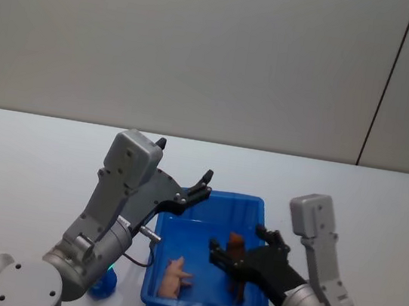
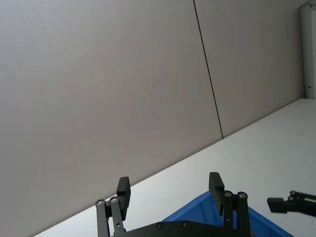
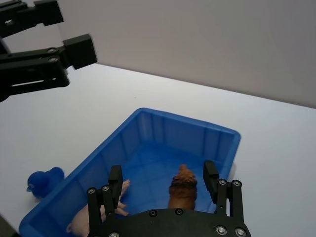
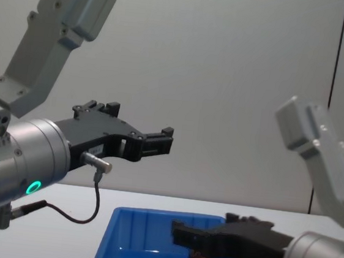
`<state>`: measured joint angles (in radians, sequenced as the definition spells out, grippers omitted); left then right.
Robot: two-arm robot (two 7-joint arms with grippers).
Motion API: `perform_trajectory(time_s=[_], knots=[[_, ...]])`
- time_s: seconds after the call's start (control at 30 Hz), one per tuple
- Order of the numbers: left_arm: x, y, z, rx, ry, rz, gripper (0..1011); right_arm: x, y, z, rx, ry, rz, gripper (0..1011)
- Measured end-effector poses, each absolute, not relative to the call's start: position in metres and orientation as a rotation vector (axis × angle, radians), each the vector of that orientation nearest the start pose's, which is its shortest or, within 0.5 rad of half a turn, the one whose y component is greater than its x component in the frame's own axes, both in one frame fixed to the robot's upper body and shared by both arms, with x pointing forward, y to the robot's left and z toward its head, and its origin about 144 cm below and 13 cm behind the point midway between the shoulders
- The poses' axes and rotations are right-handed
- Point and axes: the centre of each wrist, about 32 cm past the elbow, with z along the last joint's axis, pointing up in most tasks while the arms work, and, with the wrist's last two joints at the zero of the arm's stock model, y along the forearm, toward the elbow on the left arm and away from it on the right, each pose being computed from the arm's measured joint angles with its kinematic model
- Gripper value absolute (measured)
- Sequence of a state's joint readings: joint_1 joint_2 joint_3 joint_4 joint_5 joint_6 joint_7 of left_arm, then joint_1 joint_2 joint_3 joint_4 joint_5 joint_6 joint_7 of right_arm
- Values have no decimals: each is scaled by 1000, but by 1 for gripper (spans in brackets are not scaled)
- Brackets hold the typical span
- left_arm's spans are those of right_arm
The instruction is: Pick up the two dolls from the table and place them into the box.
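Note:
Both dolls are inside the blue box [image 1: 262,207]. The pale pink doll [image 1: 174,277] lies on its side near the box's front left, also seen in the right wrist view [image 3: 103,210]. The reddish-brown doll [image 1: 235,247] stands on the box floor [image 3: 148,163]. My right gripper [image 1: 237,238] hangs open over it, its fingers [image 3: 115,177] spread wide on either side of the brown doll [image 3: 183,185] without touching it. My left gripper [image 1: 204,183] is open and empty, raised above the box's back left rim [image 2: 197,207].
A small blue duck toy [image 1: 104,283] sits on the white table [image 1: 27,166] just outside the box's left front corner, under my left arm. The table stretches bare to the left, right and back. A plain wall stands behind it.

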<state>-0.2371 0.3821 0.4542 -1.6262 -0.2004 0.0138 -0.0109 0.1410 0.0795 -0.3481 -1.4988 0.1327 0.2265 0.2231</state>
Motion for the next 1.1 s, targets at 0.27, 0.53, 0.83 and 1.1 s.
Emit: perform_trajectory(time_s=[0.27, 0.53, 0.83, 1.1], knots=[[492, 198, 1204, 61, -268, 1124, 1001, 474, -153, 1160, -127, 109, -1094, 1001], [492, 198, 1204, 61, -268, 1124, 1001, 466, -168, 1160, -125, 105, -1206, 1001], [492, 198, 1204, 61, -268, 1124, 1001, 459, -182, 1158, -135, 116, -1304, 1001], [491, 199, 1204, 63, -266, 1131, 1001, 456, -191, 1156, -141, 123, -1355, 1001]])
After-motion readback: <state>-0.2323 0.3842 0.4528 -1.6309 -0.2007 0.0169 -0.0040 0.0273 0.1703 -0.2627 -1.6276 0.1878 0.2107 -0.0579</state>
